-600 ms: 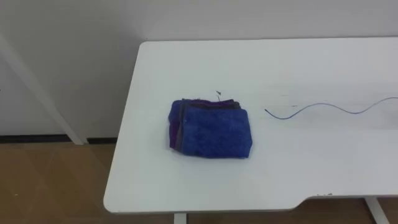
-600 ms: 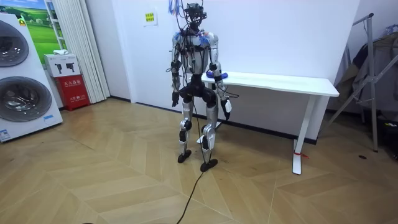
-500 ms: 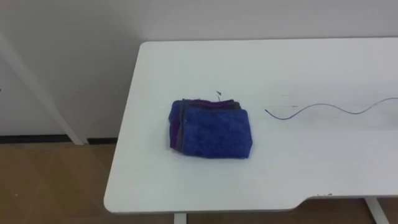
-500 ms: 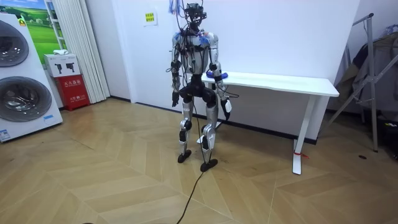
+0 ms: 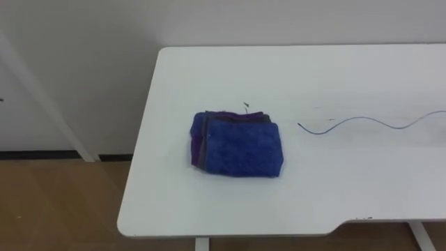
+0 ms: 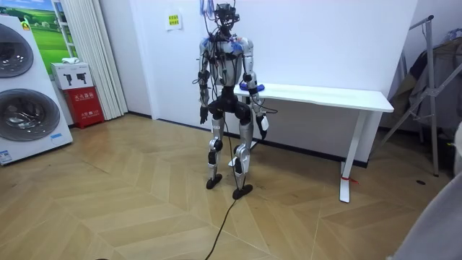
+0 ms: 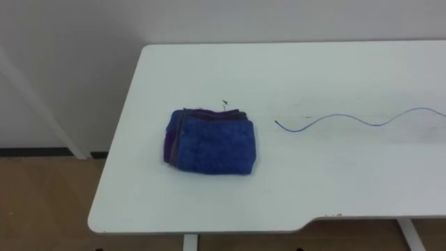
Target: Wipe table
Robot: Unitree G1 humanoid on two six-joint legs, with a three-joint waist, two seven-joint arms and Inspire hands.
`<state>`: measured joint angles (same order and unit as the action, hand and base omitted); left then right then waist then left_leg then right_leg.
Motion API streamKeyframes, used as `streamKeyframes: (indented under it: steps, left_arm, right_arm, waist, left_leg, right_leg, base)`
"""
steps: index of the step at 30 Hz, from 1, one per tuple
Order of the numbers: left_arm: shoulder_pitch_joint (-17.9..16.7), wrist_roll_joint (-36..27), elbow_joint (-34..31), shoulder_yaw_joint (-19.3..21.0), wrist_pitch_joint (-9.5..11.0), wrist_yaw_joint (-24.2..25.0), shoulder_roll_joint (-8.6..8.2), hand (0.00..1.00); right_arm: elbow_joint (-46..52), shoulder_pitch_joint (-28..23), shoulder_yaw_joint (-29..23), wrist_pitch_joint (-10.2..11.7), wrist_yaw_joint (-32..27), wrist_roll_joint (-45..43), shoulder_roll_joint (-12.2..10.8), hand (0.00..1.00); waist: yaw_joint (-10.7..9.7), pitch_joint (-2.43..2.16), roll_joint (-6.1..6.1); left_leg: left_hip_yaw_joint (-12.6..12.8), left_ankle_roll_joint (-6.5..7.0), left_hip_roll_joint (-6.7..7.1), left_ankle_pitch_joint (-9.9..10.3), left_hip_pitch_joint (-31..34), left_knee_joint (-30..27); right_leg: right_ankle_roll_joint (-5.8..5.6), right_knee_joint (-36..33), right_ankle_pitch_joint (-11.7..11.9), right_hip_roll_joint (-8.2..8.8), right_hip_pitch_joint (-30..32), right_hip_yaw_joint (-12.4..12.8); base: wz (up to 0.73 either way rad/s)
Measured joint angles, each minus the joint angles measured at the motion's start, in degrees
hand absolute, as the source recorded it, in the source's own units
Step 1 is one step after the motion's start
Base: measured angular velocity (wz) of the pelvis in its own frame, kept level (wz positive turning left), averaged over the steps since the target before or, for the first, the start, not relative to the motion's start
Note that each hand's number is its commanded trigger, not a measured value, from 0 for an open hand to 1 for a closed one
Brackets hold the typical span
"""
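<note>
A folded blue cloth [image 5: 237, 144] with a purple edge lies on the white table [image 5: 334, 77] near its left end. To the cloth's right a thin blue wavy line [image 5: 362, 124] runs across the tabletop toward the right edge. In the room view I stand upright at the table's end on the room view's left, facing the wall, and the cloth [image 6: 253, 88] shows as a blue spot beside me. My left hand [image 6: 204, 114] hangs at my side and my right hand [image 6: 250, 101] is low by the table's edge. Both are too small to read.
A small dark speck [image 5: 245, 106] lies just behind the cloth. Wooden floor [image 5: 56, 209] shows left of the table. Washing machines [image 6: 25, 94] and a red box [image 6: 86, 105] stand on the room view's left. A metal rack [image 6: 433, 79] and a pale blurred shape [image 6: 440, 224] are on its right.
A pale blurred shape has come into the room view's lower right corner. The cloth and my stance are unchanged.
</note>
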<state>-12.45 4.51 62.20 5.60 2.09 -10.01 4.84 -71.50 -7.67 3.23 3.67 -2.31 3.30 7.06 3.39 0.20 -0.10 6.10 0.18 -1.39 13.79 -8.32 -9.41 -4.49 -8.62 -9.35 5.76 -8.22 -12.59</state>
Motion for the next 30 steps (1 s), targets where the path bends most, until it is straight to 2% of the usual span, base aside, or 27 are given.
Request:
streamKeyframes:
  steps: [4, 8, 10, 13, 14, 16, 20, 25, 27, 29, 30]
  left_arm:
    - [0.05, -0.37, 0.17, 0.68, 0.0, 0.71, 0.0, 0.0]
    - [0.0, -0.57, 0.8, 1.07, -0.46, 0.67, 0.21, 0.0]
    - [-0.71, -0.44, 0.69, 2.49, -1.0, 0.77, 0.29, 0.0]
    - [-2.45, -0.52, 0.0, 9.56, -2.17, 0.67, 0.76, 0.0]
    - [-2.65, -0.51, -0.03, 10.27, -2.26, 0.6, 1.14, 0.0]
    - [-2.94, -0.38, 0.22, 12.52, -2.67, 0.42, 2.66, 0.0]
    - [-2.79, 0.87, 0.1, 15.35, -3.55, -0.69, 3.38, 0.0]
    - [-2.15, 1.08, -0.4, 15.55, -4.31, -0.65, 4.05, 0.0]
    - [-1.5, 1.33, -0.47, 15.26, -4.32, -0.63, 4.17, 0.0]
    - [-1.98, 1.96, -1.27, 15.23, -4.42, -0.53, 4.17, 0.0]
    - [-2.12, 1.89, -2.08, 15.11, -4.53, -0.51, 4.23, 0.0]
  right_arm:
    - [-1.73, 0.33, -0.13, -0.02, -0.12, 2.73, 0.0, 0.0]
    - [-5.07, 0.61, -1.7, -0.77, -1.89, 10.3, 0.01, 0.0]
    - [-5.93, -0.06, -6.09, -1.45, -2.34, 13.27, 0.18, 0.0]
    - [-6.55, -1.33, -17.14, -3.1, -4.15, 20.87, 1.29, 0.0]
    - [-6.52, -1.32, -19.09, -3.41, -4.42, 21.66, 1.46, 0.0]
    - [-6.73, -1.38, -26.4, -5.09, -5.97, 23.94, 3.02, 0.0]
    - [-5.78, -0.06, -33.61, -6.21, -11.35, 24.4, 6.75, 0.0]
    - [-1.66, 4.34, -36.05, -6.25, -20.2, 24.45, 11.69, 0.0]
    - [0.58, 6.42, -36.02, -6.12, -23.19, 23.63, 12.75, 0.0]
    - [4.75, 7.53, -36.11, -6.12, -25.75, 21.38, 12.85, 0.0]
    - [7.9, 7.85, -36.07, -6.14, -27.69, 19.71, 12.88, 0.0]
  waist:
    - [0.01, 0.06, -0.25]
    - [-0.12, 0.14, -0.67]
    - [-0.75, 0.12, -0.85]
    - [-3.63, 0.33, -1.57]
    - [-4.24, 0.32, -1.91]
    - [-5.32, 0.44, -2.82]
    - [-6.28, 0.16, -3.26]
    - [-6.41, -0.14, -3.61]
    - [-6.33, -0.16, -3.68]
    - [-6.19, -0.19, -4.12]
    - [-6.13, -0.34, -4.35]
  left_leg:
    - [-0.11, 0.0, 0.0, 0.0, -0.19, 0.05]
    - [-0.32, 0.0, 0.02, 0.0, -0.87, 0.24]
    - [-0.25, 0.0, 0.02, 0.0, -1.42, 0.58]
    - [-0.77, 0.01, 0.04, 0.0, -2.84, 0.98]
    - [-0.93, 0.01, 0.04, 0.0, -2.85, 0.99]
    - [-0.62, 0.02, 0.03, 0.01, -2.8, 0.99]
    - [0.91, 0.08, 0.06, 0.05, -2.77, 1.53]
    - [2.0, 0.08, -0.01, 0.04, -2.65, 1.46]
    - [2.18, 0.08, -0.04, 0.03, -2.46, 1.05]
    - [2.35, 0.08, -0.01, 0.03, -2.11, 1.02]
    - [2.56, 0.08, -0.01, 0.03, -2.02, 0.99]
  right_leg:
    - [0.0, 0.02, 0.0, -0.01, -0.24, 0.26]
    - [0.0, 0.05, 0.0, -0.01, -0.84, 0.32]
    - [-0.01, 0.06, -0.01, -0.03, -1.26, 0.39]
    - [-0.14, 0.11, -0.09, -0.05, -2.79, 0.12]
    - [-0.14, 0.04, -0.09, -0.05, -2.82, 0.08]
    - [-0.15, 0.0, -0.1, -0.12, -2.55, 0.44]
    - [-0.14, -0.16, -0.09, -0.13, -1.58, 1.72]
    - [-0.12, -0.88, -0.08, -0.24, -0.49, 2.96]
    - [-0.12, -1.13, -0.08, -0.26, -0.08, 3.15]
    - [-0.12, -1.16, -0.08, -0.26, 0.27, 3.28]
    - [-0.12, -1.17, -0.08, -0.26, 0.38, 3.23]
  base:
    - [0.0]
    - [0.02]
    - [0.0]
    - [0.07]
    - [0.11]
    - [-0.07]
    - [-0.22]
    - [-0.13]
    - [-0.06]
    - [-0.02]
    - [0.0]
